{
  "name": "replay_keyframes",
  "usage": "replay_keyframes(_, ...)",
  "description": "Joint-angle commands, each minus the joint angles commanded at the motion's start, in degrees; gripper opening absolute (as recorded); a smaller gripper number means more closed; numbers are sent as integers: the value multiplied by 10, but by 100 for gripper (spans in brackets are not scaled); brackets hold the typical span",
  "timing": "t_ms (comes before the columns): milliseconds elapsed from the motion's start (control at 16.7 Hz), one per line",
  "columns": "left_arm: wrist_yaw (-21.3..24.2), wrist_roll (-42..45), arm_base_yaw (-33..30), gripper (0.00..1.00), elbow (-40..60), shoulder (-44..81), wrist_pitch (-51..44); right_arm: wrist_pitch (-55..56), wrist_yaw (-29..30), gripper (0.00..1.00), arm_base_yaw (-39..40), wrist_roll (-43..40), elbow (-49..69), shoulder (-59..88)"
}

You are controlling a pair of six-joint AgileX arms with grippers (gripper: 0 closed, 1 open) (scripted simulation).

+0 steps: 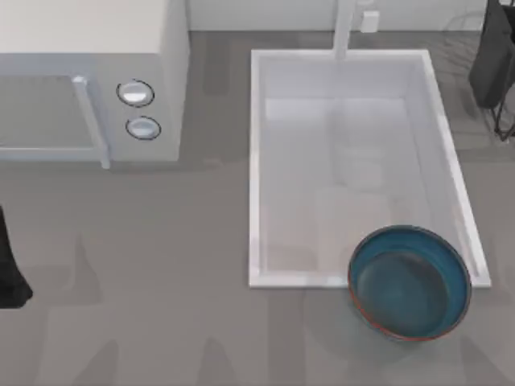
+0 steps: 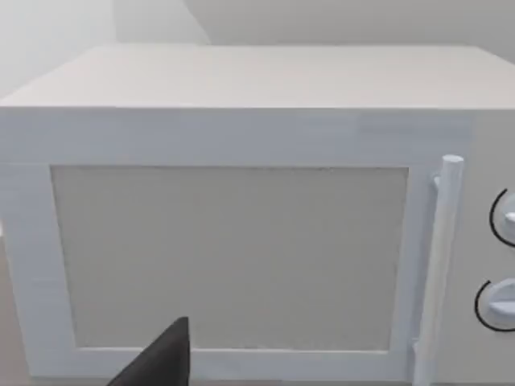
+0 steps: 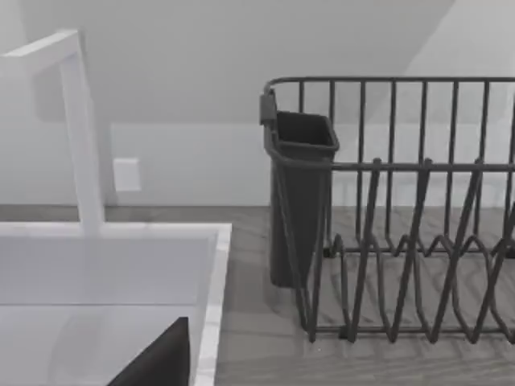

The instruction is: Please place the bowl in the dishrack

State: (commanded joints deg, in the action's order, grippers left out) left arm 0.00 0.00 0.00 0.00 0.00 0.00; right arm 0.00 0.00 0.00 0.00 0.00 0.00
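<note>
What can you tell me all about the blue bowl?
The bowl is round, wide and shallow, glossy teal-blue inside with a thin reddish-brown rim. It looks like glazed ceramic and holds nothing. It sits upright but slightly tilted at the near right corner of the white sink basin, overlapping its front edge and partly over the grey counter. No gripper touches it.

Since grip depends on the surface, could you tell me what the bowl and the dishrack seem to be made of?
The bowl looks like glazed ceramic: glossy teal inside, thin reddish-brown rim. The dishrack looks like dark coated metal wire, matte, with thin upright bars; plastic is possible.
</note>
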Motion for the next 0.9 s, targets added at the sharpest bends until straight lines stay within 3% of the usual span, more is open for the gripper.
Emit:
replay_keyframes(420,0,0,0,100,0,0,0,-84,5,100,33,34,90,94)
replay_keyframes(900,0,0,0,100,0,0,0,-388,14,100,143,146,387,521)
